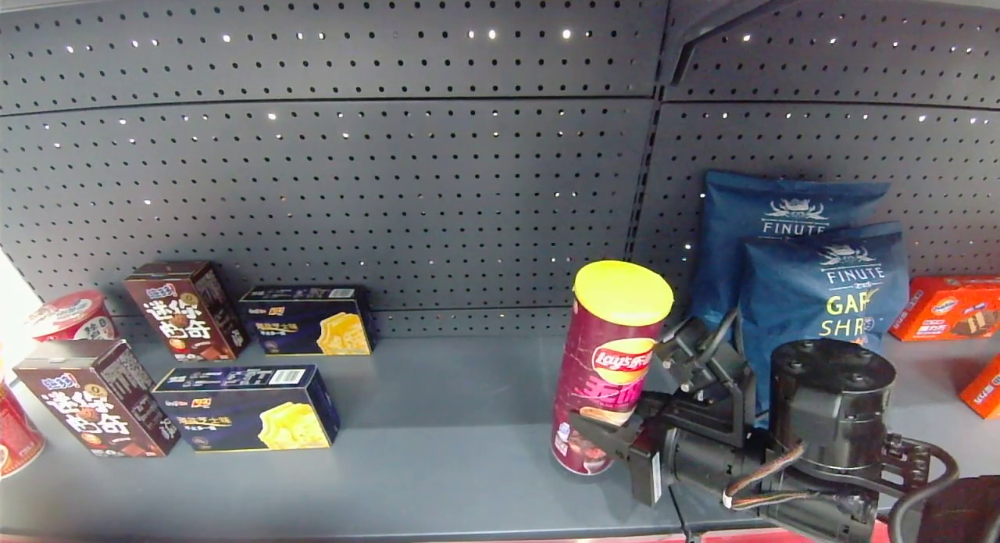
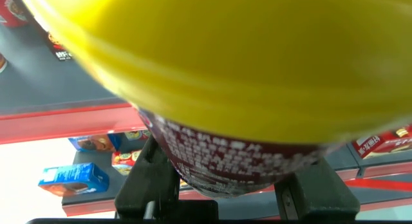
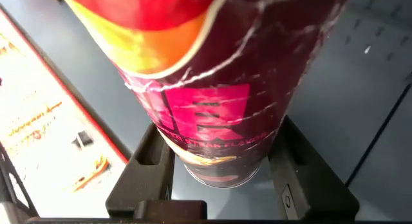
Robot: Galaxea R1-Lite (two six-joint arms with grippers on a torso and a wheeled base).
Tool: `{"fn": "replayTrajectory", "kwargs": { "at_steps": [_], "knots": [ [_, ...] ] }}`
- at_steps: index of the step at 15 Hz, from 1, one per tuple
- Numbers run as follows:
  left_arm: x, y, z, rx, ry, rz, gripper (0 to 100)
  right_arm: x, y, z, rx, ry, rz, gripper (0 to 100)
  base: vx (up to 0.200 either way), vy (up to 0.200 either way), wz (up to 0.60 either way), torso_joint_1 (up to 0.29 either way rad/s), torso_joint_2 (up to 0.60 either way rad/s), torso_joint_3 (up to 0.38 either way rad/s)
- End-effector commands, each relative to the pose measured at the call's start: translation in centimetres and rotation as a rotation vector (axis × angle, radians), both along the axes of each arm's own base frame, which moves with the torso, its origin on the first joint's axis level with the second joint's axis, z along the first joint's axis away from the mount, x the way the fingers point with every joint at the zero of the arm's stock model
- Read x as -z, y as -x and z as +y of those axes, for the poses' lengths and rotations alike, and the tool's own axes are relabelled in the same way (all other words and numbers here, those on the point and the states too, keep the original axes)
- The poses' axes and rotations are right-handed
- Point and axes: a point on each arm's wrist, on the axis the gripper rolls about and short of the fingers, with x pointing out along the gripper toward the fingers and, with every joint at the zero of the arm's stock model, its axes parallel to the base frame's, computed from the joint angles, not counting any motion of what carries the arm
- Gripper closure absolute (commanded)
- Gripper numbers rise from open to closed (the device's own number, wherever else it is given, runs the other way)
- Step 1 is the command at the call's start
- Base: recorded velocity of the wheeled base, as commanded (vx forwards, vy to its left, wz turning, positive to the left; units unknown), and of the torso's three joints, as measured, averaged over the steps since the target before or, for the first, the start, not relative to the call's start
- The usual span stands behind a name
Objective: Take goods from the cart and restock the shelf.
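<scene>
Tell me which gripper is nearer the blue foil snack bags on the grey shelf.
Right. The right gripper clamps the maroon yellow-lidded crisp tube just beside the blue bags; the left gripper holds another such tube elsewhere, with red-edged shelves behind it.

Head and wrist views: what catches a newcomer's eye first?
The yellow-lidded chip can, upright at mid-shelf, is gripped near its base by the right gripper. Two blue snack bags stand behind it, to its right. The left gripper clamps a second can with a yellow lid.

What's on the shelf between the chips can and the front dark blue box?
Nothing. In the head view, only bare grey shelf lies between the chips can and the front dark blue box.
</scene>
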Motion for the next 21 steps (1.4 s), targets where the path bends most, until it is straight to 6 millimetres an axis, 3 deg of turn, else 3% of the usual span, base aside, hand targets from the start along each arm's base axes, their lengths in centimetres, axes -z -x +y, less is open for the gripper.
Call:
{"fn": "replayTrajectory", "kwargs": {
  "at_steps": [1,12,17,18,21],
  "knots": [
    [0.0,0.0,0.0,-0.004,0.000,0.000,100,1.9,-0.1,0.2,-0.004,0.037,0.037,100,0.000,0.000,0.00,0.000,0.00,0.000],
    [0.0,0.0,0.0,0.000,0.002,0.001,100,4.3,-2.0,2.2,-0.009,0.043,0.033,100,0.000,0.000,0.00,0.000,0.00,0.000],
    [0.0,0.0,0.0,0.001,0.004,0.001,100,4.2,-1.8,3.3,-0.040,0.033,0.023,100,0.000,0.000,0.00,0.000,0.00,0.000],
    [0.0,0.0,0.0,0.001,0.004,0.001,100,4.4,-1.7,3.6,-0.046,0.037,0.025,0,0.000,0.000,0.00,0.000,0.00,0.000],
    [0.0,0.0,0.0,0.001,0.004,0.000,100,4.2,-1.2,3.0,-0.040,0.040,0.026,0,0.000,0.000,0.00,0.000,0.00,0.000]
  ]
}}
